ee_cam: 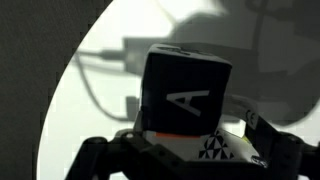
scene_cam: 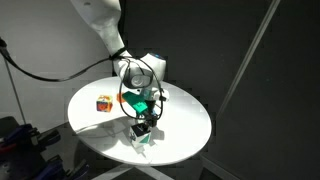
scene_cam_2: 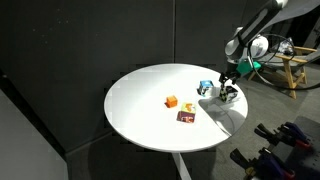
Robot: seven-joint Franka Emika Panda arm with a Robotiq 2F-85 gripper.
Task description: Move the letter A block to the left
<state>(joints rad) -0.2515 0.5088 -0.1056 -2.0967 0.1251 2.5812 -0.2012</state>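
The letter A block (ee_cam: 185, 95), a black cube with a white A, fills the middle of the wrist view. Just under it shows an orange strip and a pale face with black triangles (ee_cam: 212, 148); I cannot tell whether that is a separate cube. My gripper (ee_cam: 185, 155) is open, with one finger (ee_cam: 100, 155) to the left of the block and the other (ee_cam: 280, 150) to the right, neither pressing it. In both exterior views the gripper (scene_cam: 143, 128) (scene_cam_2: 228, 93) hangs low over the white round table (scene_cam: 90, 125) (scene_cam_2: 140, 110) and the block shows below it.
A blue-topped cube (scene_cam_2: 204, 86) sits just beside the gripper. An orange cube (scene_cam_2: 171, 101) and a brown-red cube (scene_cam_2: 186, 116) lie nearer the table's middle. Dark walls stand behind the table.
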